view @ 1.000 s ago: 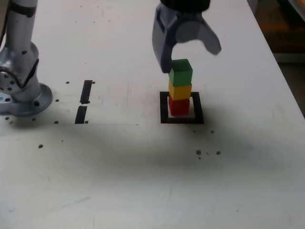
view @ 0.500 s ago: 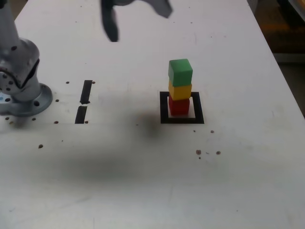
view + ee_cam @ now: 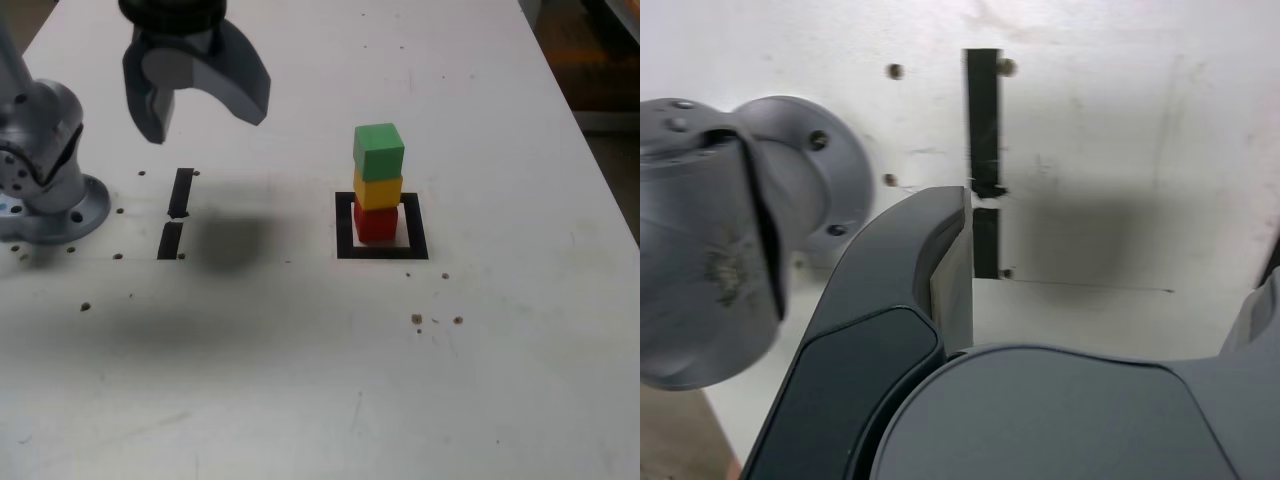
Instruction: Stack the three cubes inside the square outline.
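The near part of the white table [image 3: 300,400] is a matte, lightly scuffed surface carrying a few small dark specks [image 3: 436,321] and broad soft shadows. Farther back, toward the exterior view's right, lies the square outline [image 3: 382,249], a flat thick black border around a white centre. Inside it stands a three-block column: the red cube [image 3: 376,223] at the bottom on the white centre, the yellow cube [image 3: 378,189] on top of it, and the green cube [image 3: 379,151] uppermost. All three are small, solid-coloured, sharp-edged blocks of equal size; the column is upright, with the green cube turned slightly relative to the two below. Nothing touches the column. At the exterior view's left, level with the outline, two short black strips [image 3: 176,213] lie end to end with a small gap; the wrist view shows the same strips [image 3: 983,160] as flat matte tape. Beside them sits the arm's base [image 3: 45,170], a round grey metal flange with bolt holes and a cylindrical housing. Beyond and above the strips hangs the gripper [image 3: 197,108], a smooth grey moulded shell with two curved jaws standing wide apart and holding nothing, well clear of the cubes. Its shadow falls on the table just beside the strips.
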Controlling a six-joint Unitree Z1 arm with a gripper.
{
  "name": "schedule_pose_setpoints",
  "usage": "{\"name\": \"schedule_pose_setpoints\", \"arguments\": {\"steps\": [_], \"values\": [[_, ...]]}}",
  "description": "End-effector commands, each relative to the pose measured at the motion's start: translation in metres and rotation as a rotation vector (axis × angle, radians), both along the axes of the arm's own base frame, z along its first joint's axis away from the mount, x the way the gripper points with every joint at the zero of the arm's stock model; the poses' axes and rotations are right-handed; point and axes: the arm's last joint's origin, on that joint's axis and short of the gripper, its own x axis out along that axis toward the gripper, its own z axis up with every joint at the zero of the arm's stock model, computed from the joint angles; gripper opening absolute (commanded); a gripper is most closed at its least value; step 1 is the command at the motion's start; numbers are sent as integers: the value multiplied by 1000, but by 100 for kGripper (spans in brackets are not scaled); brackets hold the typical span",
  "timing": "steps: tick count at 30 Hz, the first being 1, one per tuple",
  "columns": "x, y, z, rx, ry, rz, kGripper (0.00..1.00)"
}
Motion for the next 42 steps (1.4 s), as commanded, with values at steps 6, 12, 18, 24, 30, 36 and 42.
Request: {"name": "schedule_pose_setpoints", "arguments": {"steps": [6, 12, 18, 24, 30, 36, 42], "values": [[-18, 6, -17, -7, -1, 19, 100], [-17, 9, -32, -25, -22, 16, 100], [-21, 12, -51, -46, -1, 9, 100], [-25, 13, -62, -65, 3, -16, 100], [-27, 14, -64, -66, 8, -32, 100], [-30, 13, -64, -67, 15, -34, 100], [-32, 13, -64, -83, 9, -30, 99]]}}
